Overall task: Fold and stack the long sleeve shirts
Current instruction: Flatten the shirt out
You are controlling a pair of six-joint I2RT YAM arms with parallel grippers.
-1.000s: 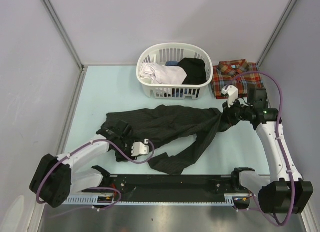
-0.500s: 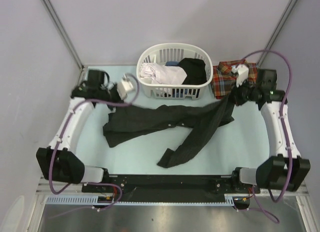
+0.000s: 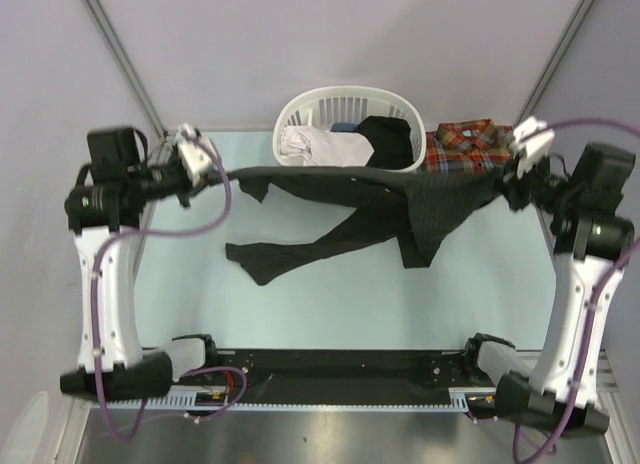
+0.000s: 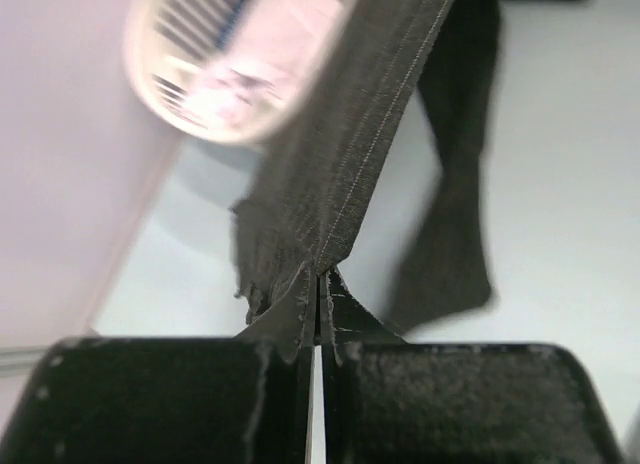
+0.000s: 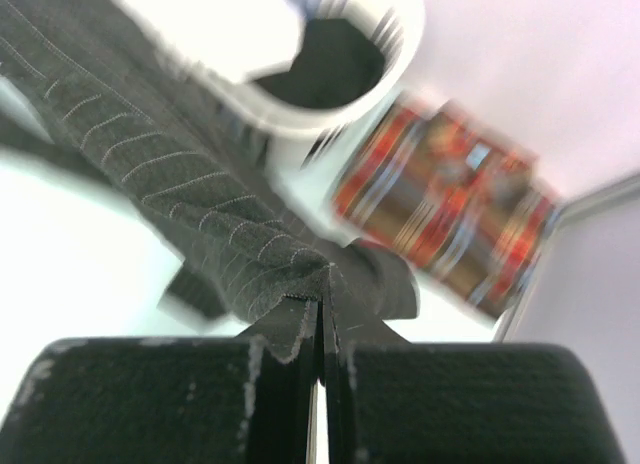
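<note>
The black pinstriped long sleeve shirt [image 3: 420, 199] hangs stretched in the air between both grippers, in front of the basket. My left gripper [image 3: 212, 174] is shut on its left edge; the wrist view shows the cloth [image 4: 340, 164] pinched at the jaws [image 4: 320, 284]. My right gripper [image 3: 503, 189] is shut on the right edge, with striped fabric [image 5: 180, 184] clamped at its tips [image 5: 322, 284]. A sleeve [image 3: 290, 254] trails down onto the table. The plaid long sleeve shirt [image 3: 462, 147] lies folded at the back right, also blurred in the right wrist view [image 5: 450, 224].
A white laundry basket [image 3: 300, 119] with white, blue and black clothes stands at the back middle, just behind the stretched shirt. Grey walls close in the pale table [image 3: 350, 304] on the left, back and right. Both arms are raised high at the table's sides.
My left gripper shut on the black shirt's left edge and swung up to the back left. My right arm rose too. The shirt went from lying crumpled to hanging stretched between them.
</note>
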